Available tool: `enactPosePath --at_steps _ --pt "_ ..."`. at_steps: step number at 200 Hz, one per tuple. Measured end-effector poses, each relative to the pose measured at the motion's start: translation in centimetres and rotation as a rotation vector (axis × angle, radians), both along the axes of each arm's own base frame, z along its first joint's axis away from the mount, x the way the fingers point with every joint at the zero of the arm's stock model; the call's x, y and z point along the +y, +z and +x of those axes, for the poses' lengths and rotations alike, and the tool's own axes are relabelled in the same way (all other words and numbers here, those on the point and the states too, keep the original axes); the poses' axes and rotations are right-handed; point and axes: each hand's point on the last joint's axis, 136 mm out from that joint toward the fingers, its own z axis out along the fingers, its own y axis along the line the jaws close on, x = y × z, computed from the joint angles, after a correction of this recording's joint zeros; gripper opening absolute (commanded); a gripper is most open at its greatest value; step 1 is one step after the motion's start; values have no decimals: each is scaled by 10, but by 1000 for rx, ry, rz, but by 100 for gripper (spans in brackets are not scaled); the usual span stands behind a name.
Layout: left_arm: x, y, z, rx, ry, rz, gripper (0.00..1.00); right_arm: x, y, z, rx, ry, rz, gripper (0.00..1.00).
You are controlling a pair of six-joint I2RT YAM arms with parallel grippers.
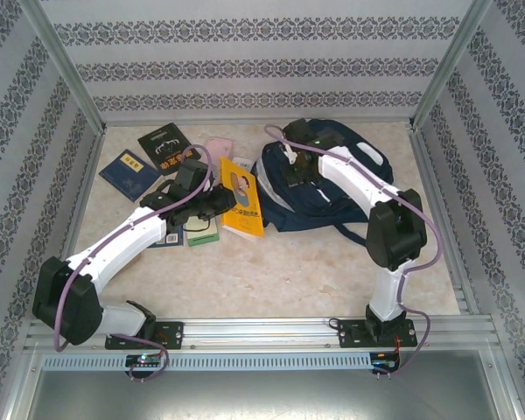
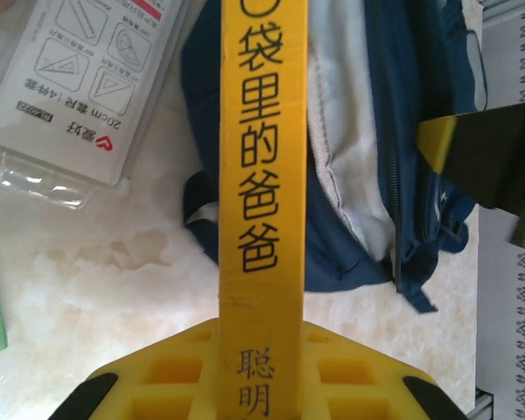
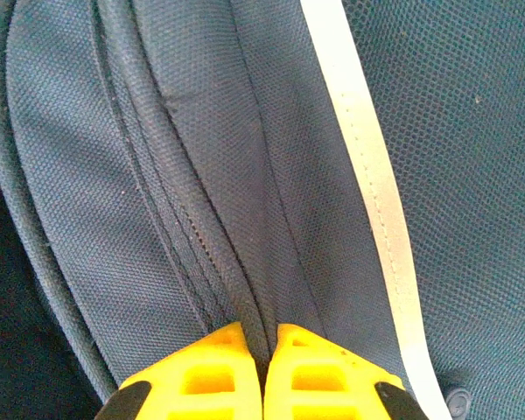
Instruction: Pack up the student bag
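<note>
The student bag (image 1: 332,197), navy with thin white stripes, lies at the back right of the table. Its mouth gapes and shows pale lining (image 2: 341,131). My left gripper (image 2: 262,337) is shut on the spine of a yellow book (image 2: 262,175) with black characters. It holds the book on edge just left of the bag (image 2: 420,105); from above the book (image 1: 243,197) leans beside the bag's opening. My right gripper (image 3: 264,337) is shut on a fold of the bag's navy fabric (image 3: 201,175) near a white stripe (image 3: 367,192), at the bag's upper left edge (image 1: 299,166).
Left of the bag lie a black book (image 1: 164,144), a blue booklet (image 1: 129,172), a pink item (image 1: 217,147) and a green notebook (image 1: 203,232). A packaged ruler set (image 2: 79,79) lies under the left gripper. Patterned walls close in the table on three sides.
</note>
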Motion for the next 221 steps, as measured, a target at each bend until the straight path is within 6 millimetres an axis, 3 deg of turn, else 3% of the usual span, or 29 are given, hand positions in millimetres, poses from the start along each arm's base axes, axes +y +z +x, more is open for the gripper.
enactPosePath --at_steps 36,84,139,176,221 --pt "-11 -3 16 -18 3 -55 0 8 41 -10 -16 -46 130 0" --pt "-34 -9 43 -28 16 -173 0 -5 75 -15 16 -145 328 0" --pt "-64 -38 83 -16 74 -295 0 -28 94 -8 38 -290 532 0" --pt "-104 -22 110 -86 65 -389 0 -28 91 -6 68 -344 593 0" --pt "-159 -7 127 -133 11 -482 0 -29 94 -6 85 -388 656 0"
